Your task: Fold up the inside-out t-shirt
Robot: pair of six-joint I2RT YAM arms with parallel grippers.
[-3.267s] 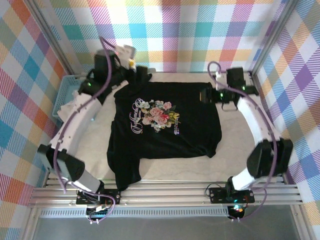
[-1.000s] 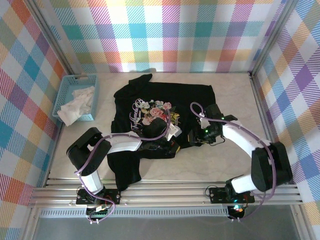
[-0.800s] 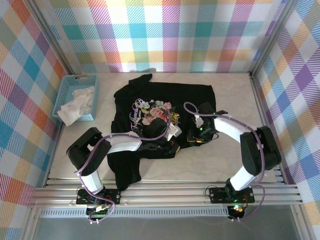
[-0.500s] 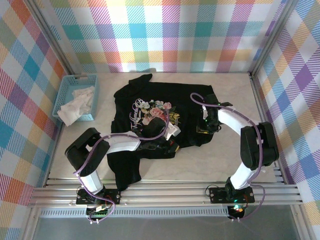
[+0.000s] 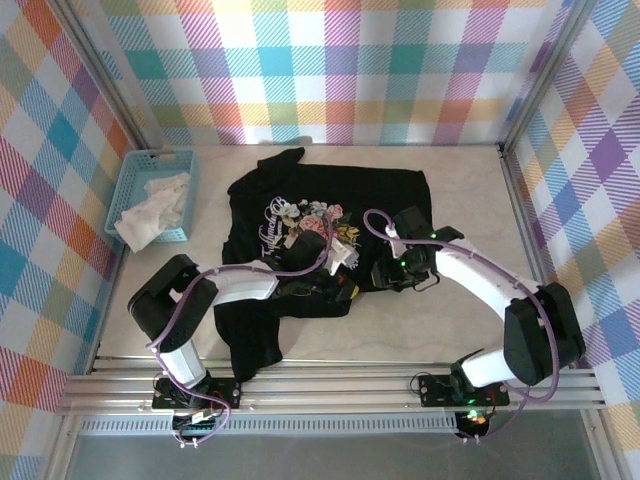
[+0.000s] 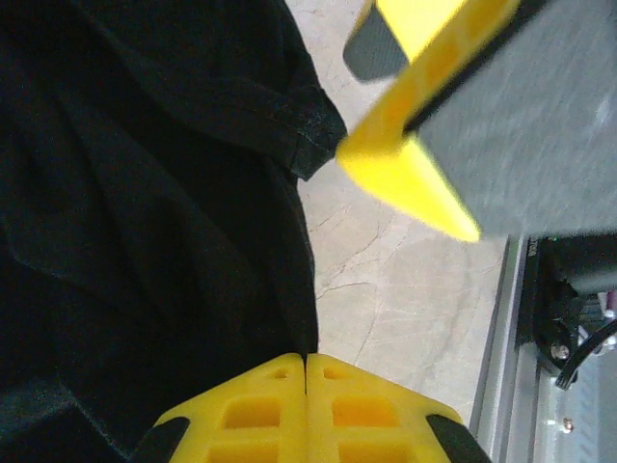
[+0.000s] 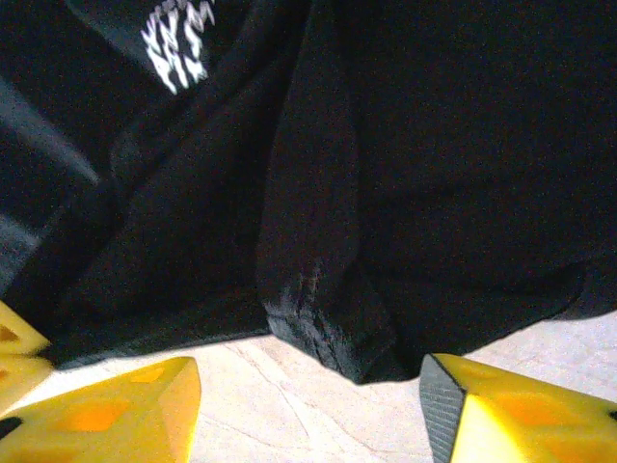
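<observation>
The black t-shirt (image 5: 390, 205) lies spread on the table with its flower print (image 5: 305, 222) facing up and its near hem bunched. My left gripper (image 5: 346, 291) is at that hem. In the left wrist view its yellow fingers (image 6: 270, 405) are pressed together, and the edge of the t-shirt (image 6: 145, 222) runs into their seam. My right gripper (image 5: 384, 275) is just to its right and stands open. In the right wrist view its fingers (image 7: 501, 410) straddle a folded hem corner (image 7: 328, 333) without touching it.
A light-blue basket (image 5: 132, 178) holding a white cloth (image 5: 150, 212) sits at the far left. Bare marble table (image 5: 420, 325) lies between the hem and the metal rails at the near edge. Plaid walls close in the back and both sides.
My right gripper came down from near the back of the shirt to the hem beside the left gripper with its jaws open. The left gripper came down to the hem and closed.
</observation>
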